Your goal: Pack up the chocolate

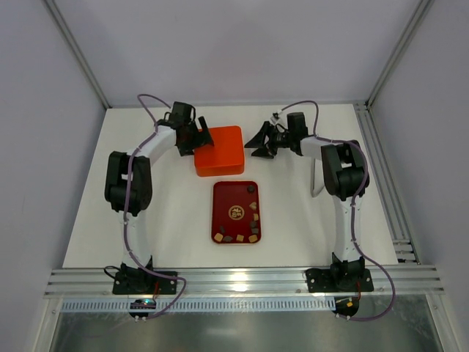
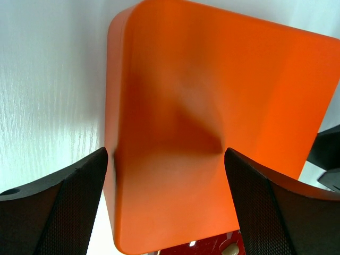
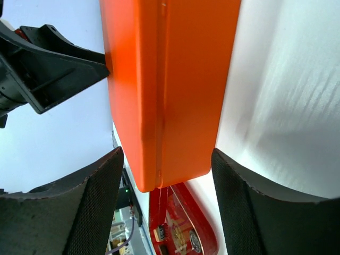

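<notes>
Beside orange box [image 1: 220,150], left tool [image 1: 198,139] wide open against it, right tool [image 1: 258,145] open, empty.

Orange box [image 1: 219,151] between left claw [image 1: 198,139] and right claw [image 1: 255,144], chocolate pieces [image 1: 253,216] scattered on dark red tray [image 1: 224,199]

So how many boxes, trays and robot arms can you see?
Orange box: 1
Dark red tray: 1
Robot arms: 2 (left arm, right arm)
Total: 4
</notes>
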Robot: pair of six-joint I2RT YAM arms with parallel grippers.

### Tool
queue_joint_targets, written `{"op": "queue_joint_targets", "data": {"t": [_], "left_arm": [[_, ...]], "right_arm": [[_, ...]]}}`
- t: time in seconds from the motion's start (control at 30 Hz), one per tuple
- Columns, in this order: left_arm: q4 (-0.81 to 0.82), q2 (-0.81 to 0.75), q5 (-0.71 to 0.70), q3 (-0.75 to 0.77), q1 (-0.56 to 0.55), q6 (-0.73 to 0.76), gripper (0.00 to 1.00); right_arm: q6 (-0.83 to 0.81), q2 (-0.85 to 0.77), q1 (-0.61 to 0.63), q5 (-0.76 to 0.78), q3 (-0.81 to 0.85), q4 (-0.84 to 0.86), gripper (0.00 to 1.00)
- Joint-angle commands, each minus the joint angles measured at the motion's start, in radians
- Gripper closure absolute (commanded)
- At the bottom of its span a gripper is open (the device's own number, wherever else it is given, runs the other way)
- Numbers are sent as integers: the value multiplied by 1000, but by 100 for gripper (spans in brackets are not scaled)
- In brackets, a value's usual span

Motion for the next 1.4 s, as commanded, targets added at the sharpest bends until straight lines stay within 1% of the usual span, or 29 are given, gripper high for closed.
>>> {"op": "queue_joint_targets", "data": {"t": [0.0,0.1,0.27,0.47,0.53,0.6,0.67,0.73,0.77,0.9,1.0,1.13,1.37], "left_arm": [[-84,24,-72,68,-16,29,12],[-113,44,-87,85,-21,32,12],[-137,64,-101,111,-28,40,12],[-182,96,-112,157,-39,46,12],[-196,102,-115,166,-41,47,12],[-197,107,-115,170,-42,46,12],[-199,108,-115,172,-42,44,12],[-203,113,-116,174,-44,43,11],[-205,116,-115,174,-42,44,11],[-212,131,-119,178,-44,41,12],[-217,138,-116,180,-45,41,12],[-223,133,-115,184,-45,57,11],[-272,112,-61,181,-42,112,10]], "right_arm": [[-49,-80,7,35,-9,-7,31],[-56,-89,12,41,-10,-3,28],[-146,-80,44,87,33,-111,27],[-181,-66,67,127,66,-182,27],[-206,-60,76,150,90,-236,28],[-211,-51,79,168,99,-259,32],[-204,-46,79,179,99,-271,42],[-214,-40,79,203,101,-294,48],[-220,-37,81,211,102,-306,53],[-240,-27,85,252,96,-354,57],[-240,-25,87,256,81,-354,60],[-241,-57,88,254,60,-331,59],[-257,-146,96,222,58,-334,59]]}}
